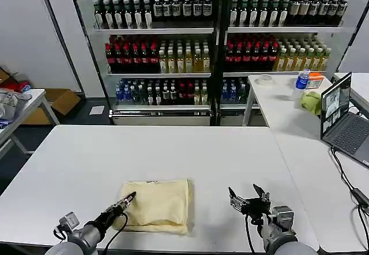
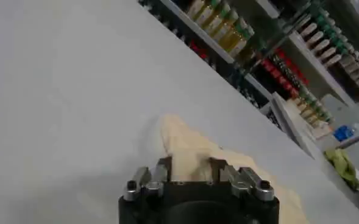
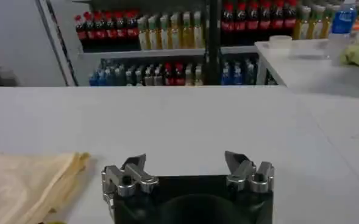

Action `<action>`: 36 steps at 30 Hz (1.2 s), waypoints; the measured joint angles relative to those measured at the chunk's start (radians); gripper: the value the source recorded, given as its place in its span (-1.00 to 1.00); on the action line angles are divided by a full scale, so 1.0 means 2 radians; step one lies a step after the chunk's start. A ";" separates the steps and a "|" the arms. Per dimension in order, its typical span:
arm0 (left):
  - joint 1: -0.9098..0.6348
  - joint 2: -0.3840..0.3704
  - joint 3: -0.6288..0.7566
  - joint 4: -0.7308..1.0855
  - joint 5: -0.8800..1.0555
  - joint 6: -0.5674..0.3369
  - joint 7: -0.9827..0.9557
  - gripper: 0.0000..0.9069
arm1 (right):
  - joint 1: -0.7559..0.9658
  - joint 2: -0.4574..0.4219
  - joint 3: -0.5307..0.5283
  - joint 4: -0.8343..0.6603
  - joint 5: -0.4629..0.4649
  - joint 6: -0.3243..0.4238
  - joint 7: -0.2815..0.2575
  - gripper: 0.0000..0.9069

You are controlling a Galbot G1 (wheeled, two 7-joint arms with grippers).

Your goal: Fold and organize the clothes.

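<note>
Head view puts the T-shirt (image 1: 157, 205) already folded into a compact rectangle on the near-left part of the surface (image 1: 173, 151). Left gripper (image 1: 128, 199), pressed together, pinches its left edge; right gripper (image 1: 249, 196) waits spread to the right (clear of cloth). Next likely: release or tidy.

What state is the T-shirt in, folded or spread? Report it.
Folded. The T-shirt lies as a compact layered rectangle on the table, no sleeves showing. The left hand is at its edge.
</note>
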 measured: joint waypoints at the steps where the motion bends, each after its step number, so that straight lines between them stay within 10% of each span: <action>1: -0.001 -0.001 -0.001 -0.001 -0.003 0.000 0.001 -0.96 | 0.000 0.001 0.000 0.000 0.000 0.000 0.000 1.00; 21: -0.003 -0.006 -0.080 -0.003 -0.116 -0.003 0.003 -0.96 | 0.005 0.000 0.003 0.000 0.002 -0.001 0.000 1.00; 36: 0.013 0.165 -0.253 0.026 -0.108 0.007 0.018 -0.96 | 0.015 -0.005 0.002 0.001 0.008 -0.002 0.000 1.00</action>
